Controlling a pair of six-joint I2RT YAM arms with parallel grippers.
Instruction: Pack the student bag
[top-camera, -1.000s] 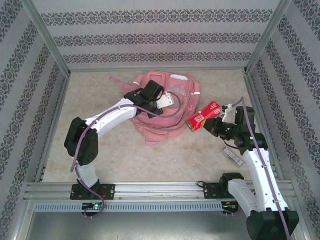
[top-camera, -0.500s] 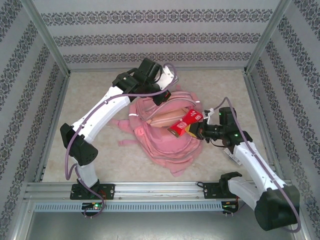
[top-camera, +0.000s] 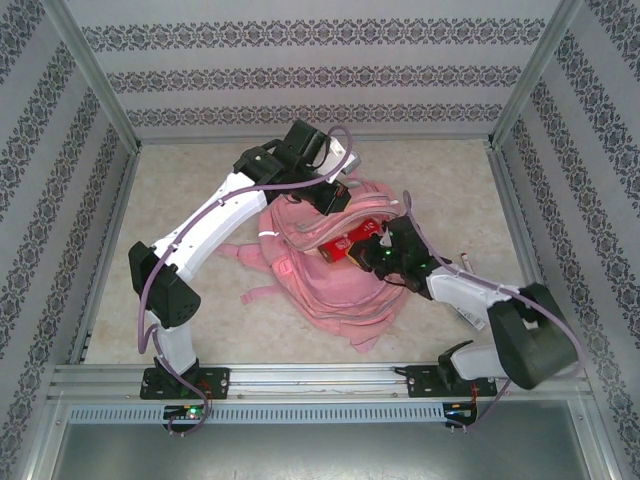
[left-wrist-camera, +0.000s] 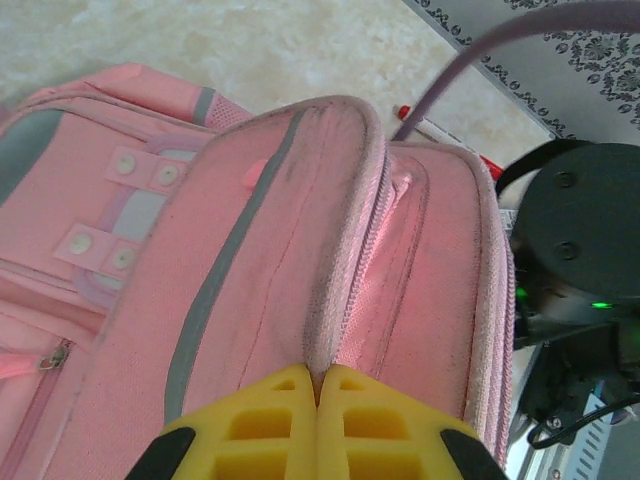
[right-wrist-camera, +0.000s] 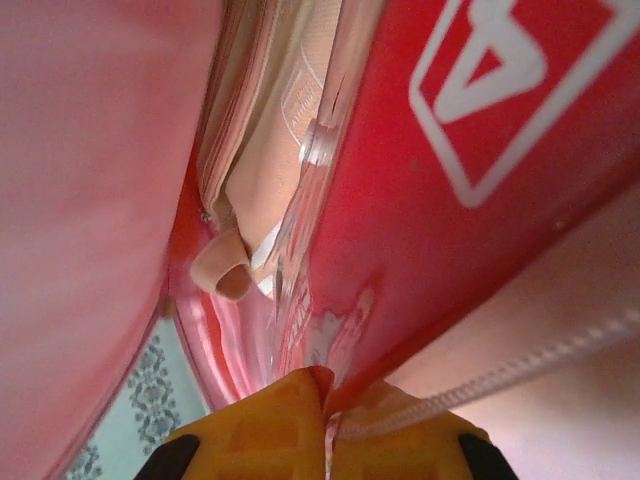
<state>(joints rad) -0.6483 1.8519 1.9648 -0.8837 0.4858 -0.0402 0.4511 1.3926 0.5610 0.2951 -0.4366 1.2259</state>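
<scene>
Tool, left: the left gripper (left-wrist-camera: 318, 385) is fully closed on a raised fold of the student bag (left-wrist-camera: 250, 230), the zip-edged rim pinched between its yellow fingers (left-wrist-camera: 260, 425).
Tool, right: the right gripper (right-wrist-camera: 325, 385) is clamped shut on the clear sealed end of the red packet (right-wrist-camera: 480, 200), right at the bag's mouth.
Why the left hold: lifting the rim at the far end appears to prop the mouth open, so that soft fabric does not sag across the opening.
Why the right hold: gripping the packet by its trailing end leaves the leading end free to go in first, between pink walls on both sides.
Bag, place: mid-table (top-camera: 200, 180), between the two arms, its far end under the left gripper.
Bag, long axis: roughly far to near, the base pointing near and slightly right; the mouth sits at the far end and faces right, towards the right arm.
Straps (top-camera: 240, 250): trailing out to the left, flat on the table.
Packet, long axis: roughly left to right, its left end leading into the bag.
</scene>
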